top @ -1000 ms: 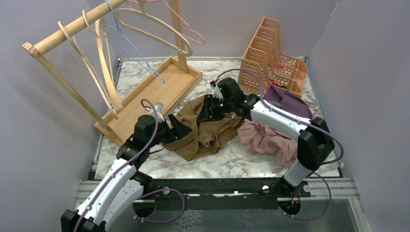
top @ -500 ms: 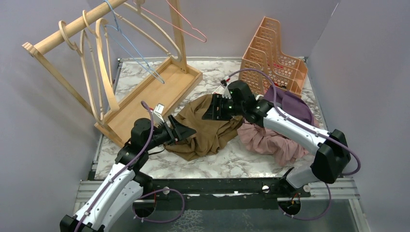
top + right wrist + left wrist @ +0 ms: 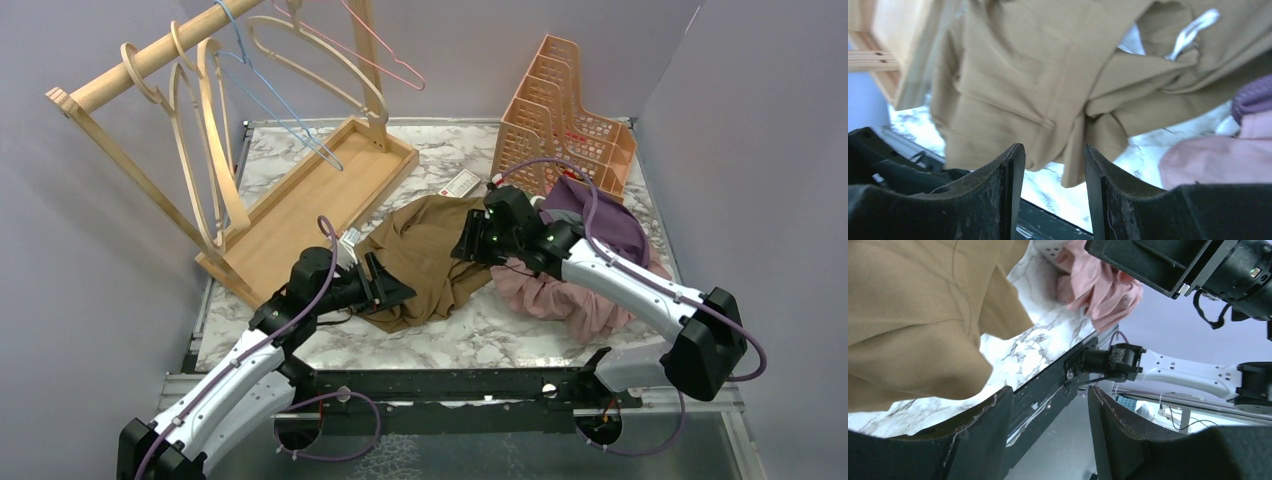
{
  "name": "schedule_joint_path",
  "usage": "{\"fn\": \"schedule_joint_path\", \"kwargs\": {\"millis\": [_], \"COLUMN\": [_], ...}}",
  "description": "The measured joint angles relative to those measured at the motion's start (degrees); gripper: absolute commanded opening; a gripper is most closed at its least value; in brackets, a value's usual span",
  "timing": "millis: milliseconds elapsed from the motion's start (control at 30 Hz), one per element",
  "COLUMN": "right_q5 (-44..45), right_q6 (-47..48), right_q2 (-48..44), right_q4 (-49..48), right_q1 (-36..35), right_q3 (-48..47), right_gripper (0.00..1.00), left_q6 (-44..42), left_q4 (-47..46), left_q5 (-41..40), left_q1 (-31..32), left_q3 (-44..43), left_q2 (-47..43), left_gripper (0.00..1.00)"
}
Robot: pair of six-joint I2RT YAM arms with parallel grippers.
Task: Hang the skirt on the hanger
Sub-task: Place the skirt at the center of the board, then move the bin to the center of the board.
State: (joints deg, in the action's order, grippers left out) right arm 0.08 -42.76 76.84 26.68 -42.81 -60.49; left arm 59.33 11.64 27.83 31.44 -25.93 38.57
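- The left arm [image 3: 235, 375] reaches from its base at the near edge, its forearm slanting up and to the right. The wrist is bent so that the left tool [image 3: 392, 289] lies low and nearly level over the counter [image 3: 480, 335].
- The left tool is open. In its wrist view the two dark fingers [image 3: 980, 440] stand apart with nothing between them, and only the counter's edge and the black frame [image 3: 1048, 385] show through the gap.
- The skirt [image 3: 425, 255], a crumpled brown heap, lies flat on the counter just ahead of the left tool's tips and spreads away toward the right tool [image 3: 468, 245]. None of it is on a hanger.
- The right tool points left and down at the skirt's right edge. It is open too: its fingers [image 3: 998, 200] stand apart, and the brown folds lie just past the tips with none pinched between them.
- The right arm [image 3: 625, 285] rises from the near right corner and folds at a far-right elbow. Its forearm runs back to the left.
- Behind the right tool's wrist a pink garment [image 3: 545, 290] lies bunched under that forearm, with a purple garment [image 3: 605, 215] beyond it.
- The counter is white marble with grey veins.
- Just behind and to the left of the left tool stands a wooden rack. Its bar [image 3: 150, 60] carries the hangers [image 3: 225, 170], some wooden, one blue wire and one pink wire, above a tray base [image 3: 310, 200].
- Just beyond the right tool lies a small white card [image 3: 460, 183], and an orange mesh file holder [image 3: 565, 110] stands farther back.
- Plain lilac walls [image 3: 760, 150] close in the scene.
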Motion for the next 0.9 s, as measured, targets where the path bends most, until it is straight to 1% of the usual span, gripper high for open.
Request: {"fn": "schedule_joint_path", "kwargs": {"millis": [100,267,400,500,567,667,767,900], "right_q5": [2.51,6.45,11.37,13.68,14.36,14.21,14.43,16.09], "right_q6": [0.39,0.33,0.35,0.57,0.96,1.22,1.25,0.63], "right_q2": [0.07,1.92,3.98,4.59,4.59,4.59,4.59,4.37], "right_q4": [1.97,3.08,3.5,3.69,3.56,2.58,2.27,4.74], "right_q1": [0.0,0.0,0.57,2.32,4.13,5.88,7.98,10.82], "right_q3": [2.8,3.91,3.91,4.31,5.11,6.12,7.67,9.11], "right_gripper": [0.51,0.52,0.53,0.53,0.53,0.52,0.52,0.52], "left_q6": [-0.26,-2.21,-3.69,-4.85,-5.86,-7.17,-8.17,-9.05], "left_q4": [0.81,1.51,1.68,1.9,2.05,2.19,2.43,3.98], "left_q5": [0.02,-0.81,-5.66,-10.82,-14.38,-18.58,-22.16,-26.12], "left_q1": [0.83,2.08,2.16,2.16,2.16,2.16,2.19,2.19], "left_q3": [1.31,3.3,3.17,2.4,1.27,-0.07,-0.7,-1.2], "left_q2": [0.92,6.67,11.04,14.01,15.69,16.68,16.74,16.74], "left_gripper": [0.58,0.6,0.6,0.56,0.48,0.42,0.41,0.41]}}
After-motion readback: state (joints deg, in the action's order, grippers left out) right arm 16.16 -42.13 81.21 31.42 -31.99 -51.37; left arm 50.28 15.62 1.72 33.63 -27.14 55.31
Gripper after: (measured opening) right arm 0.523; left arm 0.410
